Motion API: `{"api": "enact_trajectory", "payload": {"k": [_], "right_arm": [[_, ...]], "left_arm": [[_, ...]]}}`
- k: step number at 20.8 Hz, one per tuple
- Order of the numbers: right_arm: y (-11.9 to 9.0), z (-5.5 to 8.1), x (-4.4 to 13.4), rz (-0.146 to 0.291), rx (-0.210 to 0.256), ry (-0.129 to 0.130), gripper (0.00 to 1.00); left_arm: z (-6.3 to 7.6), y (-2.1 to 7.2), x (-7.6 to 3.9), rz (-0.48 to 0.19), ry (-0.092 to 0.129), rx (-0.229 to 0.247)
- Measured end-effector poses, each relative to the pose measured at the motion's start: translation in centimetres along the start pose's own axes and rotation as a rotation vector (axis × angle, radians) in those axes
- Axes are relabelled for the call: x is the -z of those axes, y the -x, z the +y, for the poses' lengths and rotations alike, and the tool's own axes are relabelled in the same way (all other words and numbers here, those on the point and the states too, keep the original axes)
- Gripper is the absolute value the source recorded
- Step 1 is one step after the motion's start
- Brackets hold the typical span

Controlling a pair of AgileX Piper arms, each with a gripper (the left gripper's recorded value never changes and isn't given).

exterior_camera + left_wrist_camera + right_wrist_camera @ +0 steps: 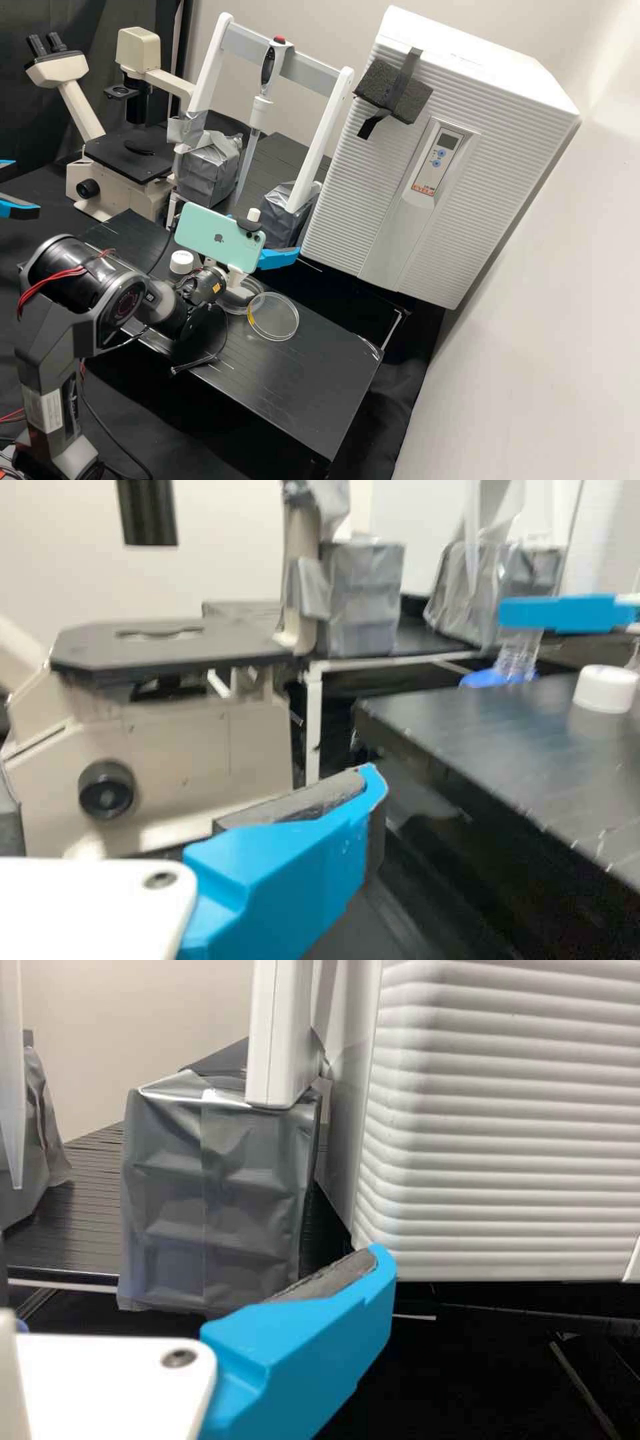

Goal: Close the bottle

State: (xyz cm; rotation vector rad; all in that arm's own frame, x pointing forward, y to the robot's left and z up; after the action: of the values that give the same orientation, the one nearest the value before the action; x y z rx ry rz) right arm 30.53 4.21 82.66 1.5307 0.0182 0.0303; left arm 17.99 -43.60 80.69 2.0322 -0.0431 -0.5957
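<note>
1. grippers: the left gripper (20, 190) is spread, its two blue fingers (20, 209) apart, just beside the microscope (113, 167) and off the raised black platform (300, 373).
2. the right gripper (279, 257) hangs over the platform, close in front of the white ribbed machine (427, 167) and the grey taped block (283, 217). it is spread, though a mint green phone (220, 237) covers most of it.
3. a white cap (181, 255) stands on the platform just beside the right gripper, on its wrist side, and well apart from the left gripper.
4. a clear ribbed thing (518, 658) sits right at the right gripper in the left wrist view. it may be the bottle, but it is too blurred to be sure.
5. a clear petri dish (273, 317) lies flat on the platform near the right gripper, on the side away from the machine, not touching it.
</note>
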Motion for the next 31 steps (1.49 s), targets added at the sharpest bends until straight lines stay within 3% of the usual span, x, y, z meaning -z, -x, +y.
{"api": "enact_trajectory", "payload": {"k": [6,10,14,17,20,22,28,31], "right_arm": [[0.0,0.0,0.0,0.0,0.0,0.0,1.0],[1.1,0.2,0.2,0.015,0.002,0.003,1.0],[3.5,0.7,1.5,0.102,-0.018,0.006,1.0],[5.3,0.5,2.7,0.174,-0.023,-0.011,1.0],[6.8,-0.5,3.7,0.247,0.016,-0.002,1.0],[7.6,-1.4,3.9,0.269,0.059,0.003,1.0],[9.8,-4.1,4.1,0.302,0.186,-0.004,1.0],[10.6,-5.0,4.0,0.303,0.226,-0.007,1.0]], "left_arm": [[-0.6,0.15,0.8,0.019,0.025,0.037],[-0.8,0.13,0.8,0.009,0.025,0.049],[-0.8,0.13,0.7,0.005,0.023,0.052],[-0.8,0.13,0.7,0.003,0.015,0.054],[-0.8,0.13,0.7,0.003,0.015,0.054],[-0.8,0.13,0.7,0.003,0.015,0.054],[-0.8,0.13,0.7,0.003,0.015,0.054],[-0.8,0.13,0.7,0.003,0.015,0.054]]}}
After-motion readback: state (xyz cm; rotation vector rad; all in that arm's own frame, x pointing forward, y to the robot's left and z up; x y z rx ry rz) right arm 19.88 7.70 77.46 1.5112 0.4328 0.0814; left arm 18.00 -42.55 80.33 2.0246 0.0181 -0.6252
